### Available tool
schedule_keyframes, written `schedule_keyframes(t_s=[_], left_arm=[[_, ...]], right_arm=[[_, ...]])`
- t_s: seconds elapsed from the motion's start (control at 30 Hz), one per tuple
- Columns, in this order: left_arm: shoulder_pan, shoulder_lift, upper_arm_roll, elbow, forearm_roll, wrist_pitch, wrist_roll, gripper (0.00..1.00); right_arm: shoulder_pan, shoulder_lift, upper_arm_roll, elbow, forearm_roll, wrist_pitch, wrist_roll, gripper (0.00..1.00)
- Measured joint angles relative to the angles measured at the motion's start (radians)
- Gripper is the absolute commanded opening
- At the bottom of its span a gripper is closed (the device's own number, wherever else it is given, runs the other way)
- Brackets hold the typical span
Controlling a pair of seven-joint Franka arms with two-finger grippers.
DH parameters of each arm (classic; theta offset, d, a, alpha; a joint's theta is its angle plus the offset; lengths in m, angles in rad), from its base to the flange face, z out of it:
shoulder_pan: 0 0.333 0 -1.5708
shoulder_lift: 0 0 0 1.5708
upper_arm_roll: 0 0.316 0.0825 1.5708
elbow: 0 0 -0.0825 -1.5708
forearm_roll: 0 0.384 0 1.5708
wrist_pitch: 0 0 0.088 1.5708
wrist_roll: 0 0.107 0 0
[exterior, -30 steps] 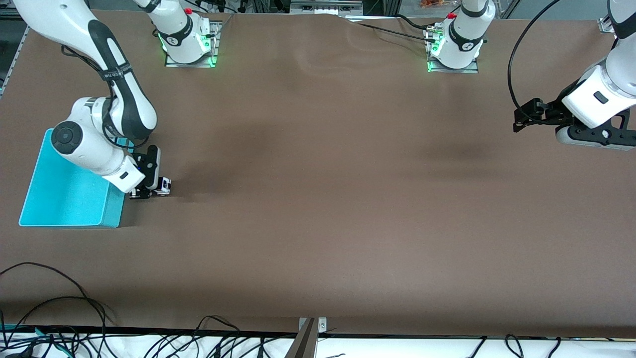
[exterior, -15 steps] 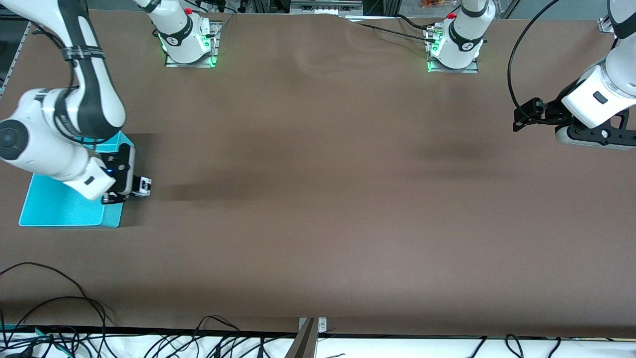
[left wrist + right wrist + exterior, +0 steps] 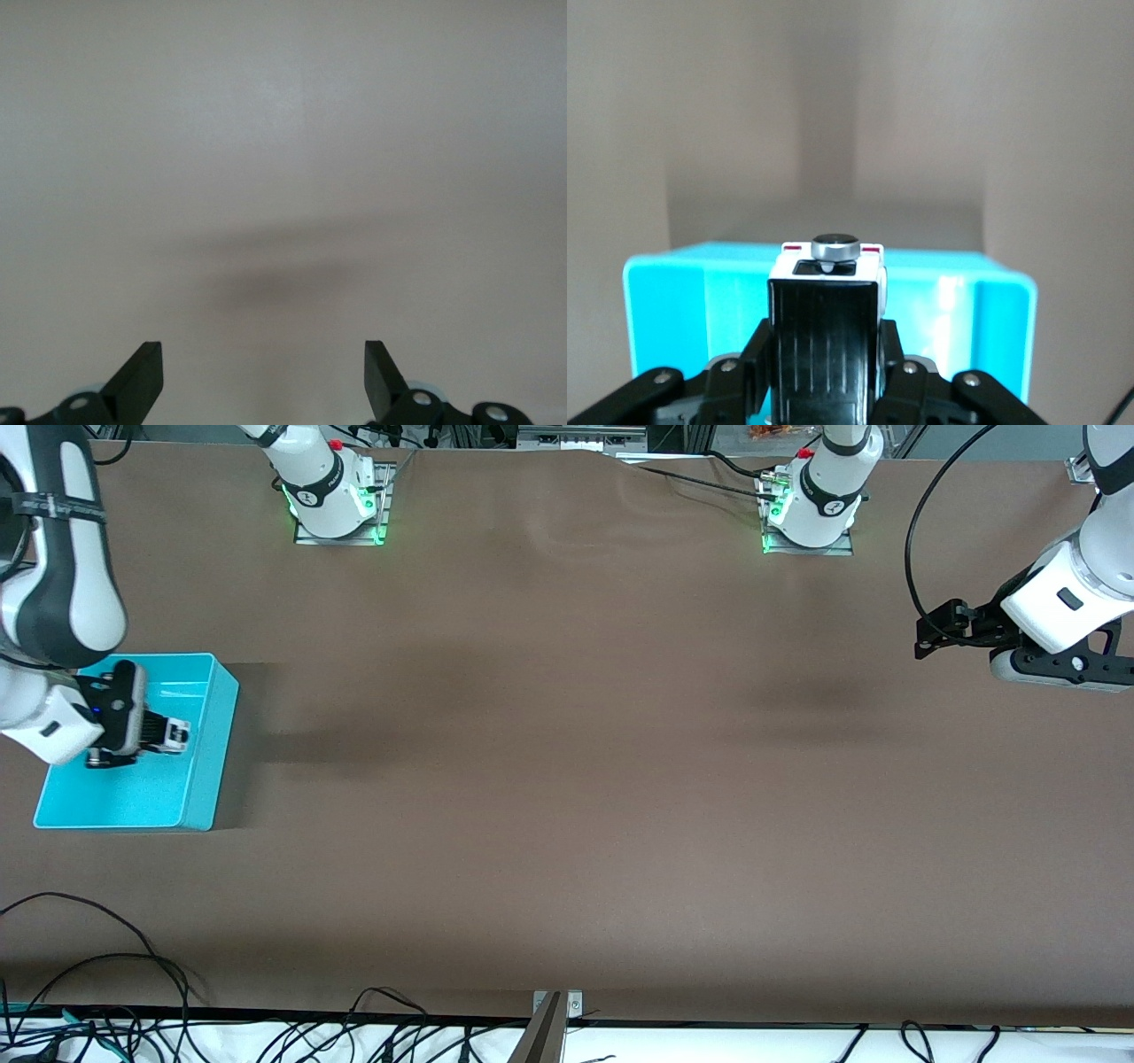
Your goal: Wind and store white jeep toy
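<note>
Storage looks close: the right gripper [image 3: 164,735] hangs over the open cyan bin [image 3: 199,802], which sits at the right arm's end of the bench [image 3: 567,779], and its fingers pinch the white jeep toy [image 3: 177,733] by its sides. In the right wrist view the toy [image 3: 826,341] sits squarely in the grip, with the bin [image 3: 664,310] below it. The left gripper [image 3: 939,633] waits above the left arm's end of the bench, fingers [image 3: 137,381] spread and holding nothing. The toy seems to hang toward the bin wall facing mid-bench, so a release here might let it strike the rim, or bounce out if dropped from this height.
</note>
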Motion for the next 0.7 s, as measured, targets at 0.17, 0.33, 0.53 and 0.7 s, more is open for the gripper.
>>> schedule_keyframes(t_s=[0.17, 0.33, 0.53, 0.7], left_arm=[[0.000, 0.000, 0.000, 0.000, 0.000, -0.004, 0.000, 1.00], [0.000, 0.000, 0.000, 0.000, 0.000, -0.007, 0.000, 1.00], [0.001, 0.000, 0.000, 0.000, 0.000, -0.009, 0.000, 1.00], [0.000, 0.000, 0.000, 0.000, 0.000, -0.010, 0.000, 1.00]], right_arm=[[-0.003, 0.003, -0.069, -0.032, 0.000, 0.009, -0.082, 0.21], [-0.031, 0.016, -0.099, -0.089, 0.003, 0.079, -0.173, 0.21], [-0.065, 0.042, -0.101, -0.160, 0.026, 0.182, -0.226, 0.21], [-0.079, 0.075, -0.101, -0.193, 0.076, 0.238, -0.273, 0.21]])
